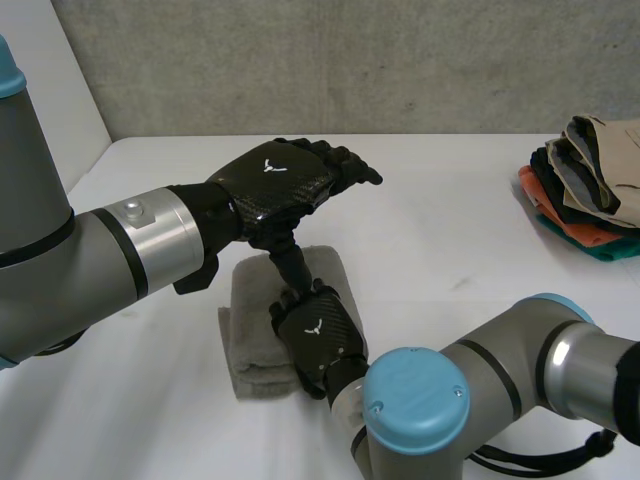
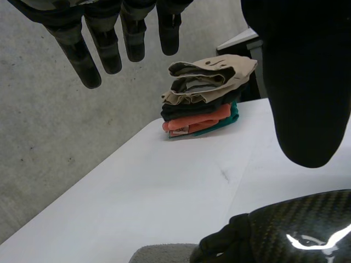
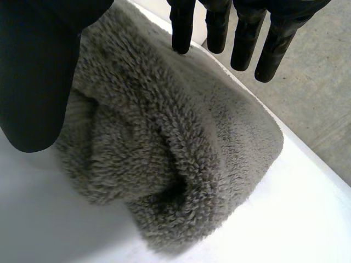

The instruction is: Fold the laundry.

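While the folded grey towel (image 1: 252, 325) lies on the white table (image 1: 450, 230), my right hand (image 1: 318, 340) sits over the towel's near right side, fingers straight and gripping nothing. My left hand (image 1: 280, 178) hangs above the towel's far end, likewise relaxed and empty. I'd press flat and evenly to set the fold, then carry the towel to the stack of folded clothes (image 1: 585, 180), well off to its right.

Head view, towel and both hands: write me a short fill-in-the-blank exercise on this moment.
The folded towel under the right hand is ___ in colour.
The left hand, above the towel with fingers straight, holds ___.
The stack of clothes sits on the robot's ___ side of the table.
Missing words: grey; nothing; right.
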Controlling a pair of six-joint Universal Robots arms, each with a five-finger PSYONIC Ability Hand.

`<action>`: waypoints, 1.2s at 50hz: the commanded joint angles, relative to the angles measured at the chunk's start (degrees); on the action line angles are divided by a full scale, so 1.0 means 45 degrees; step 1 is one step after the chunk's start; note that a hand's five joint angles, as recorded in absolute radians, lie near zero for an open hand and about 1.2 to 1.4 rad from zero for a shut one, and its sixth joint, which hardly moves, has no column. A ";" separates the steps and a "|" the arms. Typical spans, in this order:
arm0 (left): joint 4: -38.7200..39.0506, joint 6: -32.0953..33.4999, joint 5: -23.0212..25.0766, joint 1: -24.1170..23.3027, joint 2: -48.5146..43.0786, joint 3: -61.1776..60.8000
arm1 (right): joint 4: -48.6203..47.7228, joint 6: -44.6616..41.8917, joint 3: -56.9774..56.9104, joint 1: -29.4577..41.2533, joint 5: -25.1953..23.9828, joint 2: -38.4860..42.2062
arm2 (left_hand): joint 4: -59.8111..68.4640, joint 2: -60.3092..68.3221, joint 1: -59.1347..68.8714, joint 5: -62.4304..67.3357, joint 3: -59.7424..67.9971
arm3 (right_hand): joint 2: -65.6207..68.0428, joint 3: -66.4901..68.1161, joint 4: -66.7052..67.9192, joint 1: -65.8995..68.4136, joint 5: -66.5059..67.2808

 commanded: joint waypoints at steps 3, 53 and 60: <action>0.0027 -0.0024 -0.0036 -0.0022 -0.0006 0.0004 | 0.0077 -0.0197 -0.1206 -0.0033 0.0033 0.0823 | 0.0287 0.0242 0.0424 0.0075 0.0218 | -0.0570 -0.0512 -0.0779 -0.0345 -0.0837; 0.0027 -0.0375 -0.0036 0.0622 0.0600 0.0024 | 0.0331 -0.0841 -0.4548 -0.2453 -0.1217 0.2642 | 0.0250 0.0205 0.0387 0.0037 0.0180 | 1.4985 1.5043 1.4777 1.5210 1.4718; 0.0066 -0.0883 -0.0017 0.0954 0.1088 0.0043 | 0.0331 -0.1484 -0.2907 -0.4269 -0.1392 0.1039 | 0.0250 0.0205 0.0387 0.0037 0.0180 | 1.4985 1.5043 1.4777 1.5210 1.4718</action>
